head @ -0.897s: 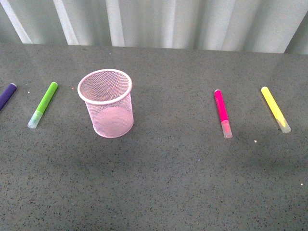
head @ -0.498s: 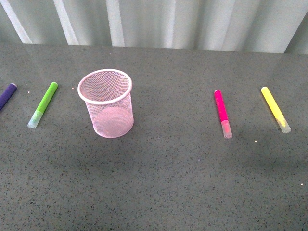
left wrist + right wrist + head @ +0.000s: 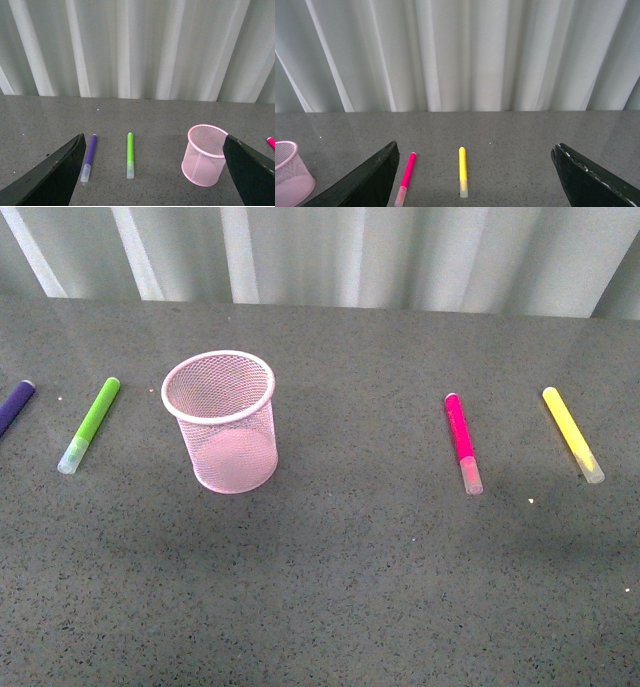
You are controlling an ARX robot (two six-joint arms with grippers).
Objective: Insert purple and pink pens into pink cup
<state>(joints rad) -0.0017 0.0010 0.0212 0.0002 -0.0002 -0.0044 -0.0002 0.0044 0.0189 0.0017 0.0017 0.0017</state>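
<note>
The pink cup (image 3: 220, 422) stands upright and empty on the grey table, left of centre. The purple pen (image 3: 14, 405) lies at the far left edge, partly cut off by the frame. Over on the right lies the pink pen (image 3: 462, 442), its clear cap toward me. Neither arm shows in the front view. My left gripper (image 3: 153, 138) hangs open above the table, back from the purple pen (image 3: 88, 157) and the cup (image 3: 204, 156). My right gripper (image 3: 474, 146) is open too, with the pink pen (image 3: 406, 177) lying well below the fingers.
A lime-green marker (image 3: 90, 423) lies between the purple pen and the cup. A yellow marker (image 3: 572, 433) lies to the right of the pink pen. A pale pleated curtain (image 3: 330, 252) closes off the back of the table.
</note>
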